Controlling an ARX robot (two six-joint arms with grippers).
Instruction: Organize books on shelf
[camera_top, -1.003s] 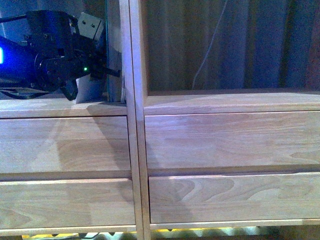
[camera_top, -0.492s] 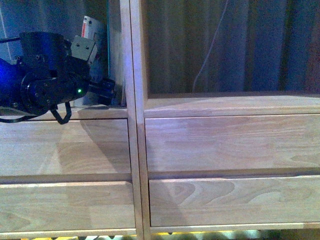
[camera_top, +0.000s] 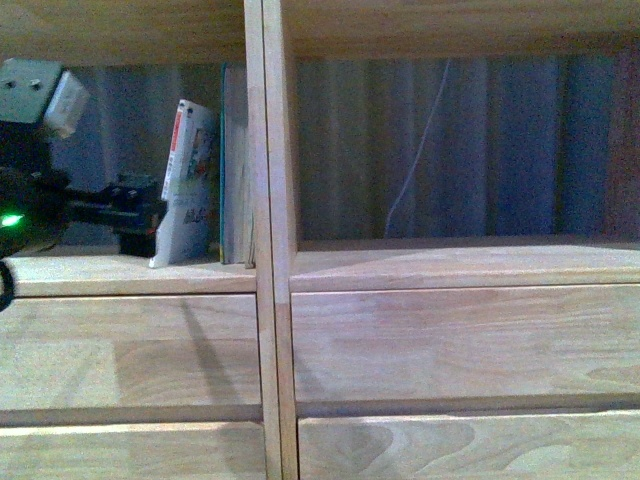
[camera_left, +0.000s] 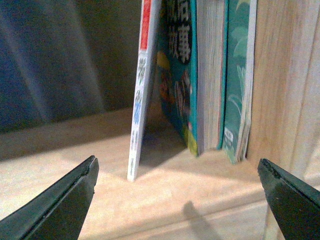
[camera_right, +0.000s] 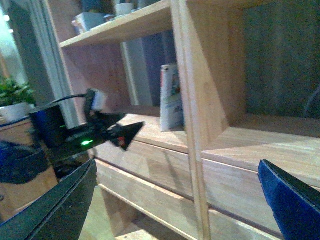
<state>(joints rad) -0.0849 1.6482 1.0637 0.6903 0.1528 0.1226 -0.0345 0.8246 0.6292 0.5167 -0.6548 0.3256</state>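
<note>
1. A curtain (camera_top: 480, 140) of dark folds hangs behind the shelf (camera_top: 270, 200), seen through its open back, with a thin pale cord (camera_top: 415, 150) running down it.
2. The shelf is light wood. In the front view an upright post splits it into a left and a right compartment, with plank-front drawers (camera_top: 460, 340) below both.
3. The books stand in the left compartment, at its right end, against the post.
4. The white book (camera_top: 188, 185) leans: its foot is set out from the others and its top tips toward them. It has a red mark at the top of its spine and a colourful picture on the cover.
5. Next to it, upright, is a thicker book (camera_left: 202, 75) with a dark cover and pale lettering, then the thin teal book (camera_left: 239, 80) touching the post.
6. The left gripper (camera_left: 180, 200) faces the books with its jaws spread wide and nothing between them. In the front view it sits just left of the white book; whether it touches the book I cannot tell.
7. The right gripper (camera_right: 177, 200) is also wide apart and holds nothing. It is off to the side of the shelf.
8. The right wrist view also shows a potted plant (camera_right: 12, 97) at the far side.
</note>
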